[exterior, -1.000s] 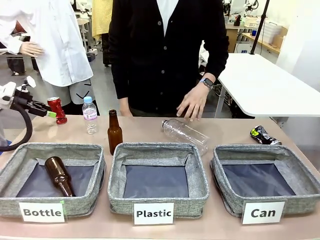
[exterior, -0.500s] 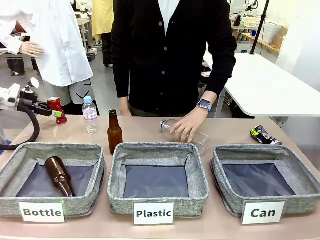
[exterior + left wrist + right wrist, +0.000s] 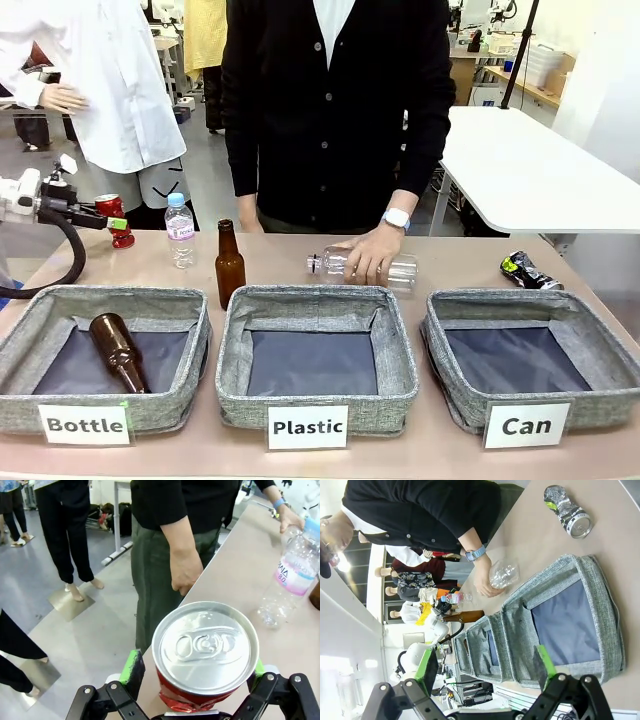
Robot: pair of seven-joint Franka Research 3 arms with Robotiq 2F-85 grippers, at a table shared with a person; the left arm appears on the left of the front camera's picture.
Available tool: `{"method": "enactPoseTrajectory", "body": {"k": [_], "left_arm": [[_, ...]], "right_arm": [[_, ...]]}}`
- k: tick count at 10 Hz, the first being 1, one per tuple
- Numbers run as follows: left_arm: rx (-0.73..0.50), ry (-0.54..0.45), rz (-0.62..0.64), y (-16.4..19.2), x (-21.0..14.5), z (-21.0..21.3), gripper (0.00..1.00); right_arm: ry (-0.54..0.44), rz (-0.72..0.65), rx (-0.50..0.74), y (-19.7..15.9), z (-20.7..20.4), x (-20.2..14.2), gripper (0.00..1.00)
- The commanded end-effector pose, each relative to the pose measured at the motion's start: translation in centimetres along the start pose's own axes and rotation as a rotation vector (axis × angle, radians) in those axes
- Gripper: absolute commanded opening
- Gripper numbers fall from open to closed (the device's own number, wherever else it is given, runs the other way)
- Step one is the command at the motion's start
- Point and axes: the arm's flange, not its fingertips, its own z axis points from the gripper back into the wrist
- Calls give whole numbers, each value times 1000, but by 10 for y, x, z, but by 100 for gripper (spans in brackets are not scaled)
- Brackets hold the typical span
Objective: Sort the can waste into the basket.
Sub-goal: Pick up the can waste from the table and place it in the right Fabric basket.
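A crushed red can (image 3: 111,209) stands near the table's far left edge. My left gripper (image 3: 116,227) reaches in from the left with its jaws open on either side of the can. In the left wrist view the red can (image 3: 205,647) shows its silver top between the green pads (image 3: 132,666), with a gap at the left pad. A dark crushed can (image 3: 528,271) lies at the far right, behind the grey "Can" basket (image 3: 452,385). My right gripper (image 3: 485,677) hangs open to the right of that basket (image 3: 600,582), with the dark can (image 3: 568,511) beyond it.
A person's hand (image 3: 372,252) rests on a clear plastic bottle (image 3: 400,270) lying behind the "Plastic" basket (image 3: 232,385). A brown bottle (image 3: 229,266) and a small water bottle (image 3: 180,229) stand upright. The "Bottle" basket (image 3: 195,375) holds another brown bottle (image 3: 117,351).
The person's hand came down onto the clear bottle and turned it to lie across the table. My left gripper has shifted slightly closer around the red can.
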Motion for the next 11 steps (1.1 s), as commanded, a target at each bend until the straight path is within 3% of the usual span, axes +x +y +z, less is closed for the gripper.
{"method": "enactPoseTrajectory", "body": {"k": [1, 2, 3, 4, 6, 7, 9, 11], "left_arm": [[-18, -21, -15, 6, 5, -3, 100], [-21, -13, -26, 6, 5, -3, 42], [-26, -16, -29, 6, 5, -3, 41], [-29, -18, -28, 5, 5, -3, 0], [-39, -14, -32, 3, 6, -1, 0], [-57, -15, -32, 1, 7, 0, 15], [-62, -9, -51, -7, 10, 3, 0], [-69, -14, -79, -34, 25, 18, 0]], "right_arm": [[-7, 26, 24, 1, 0, 3, 100], [-7, 26, 24, 1, 0, 3, 100], [-7, 26, 24, 1, 0, 3, 100], [-7, 26, 24, 1, 0, 3, 100], [-7, 26, 24, 1, 0, 3, 100], [-7, 26, 24, 1, 0, 3, 100], [-7, 26, 24, 1, 0, 3, 100], [-7, 26, 24, 1, 0, 3, 100]]}}
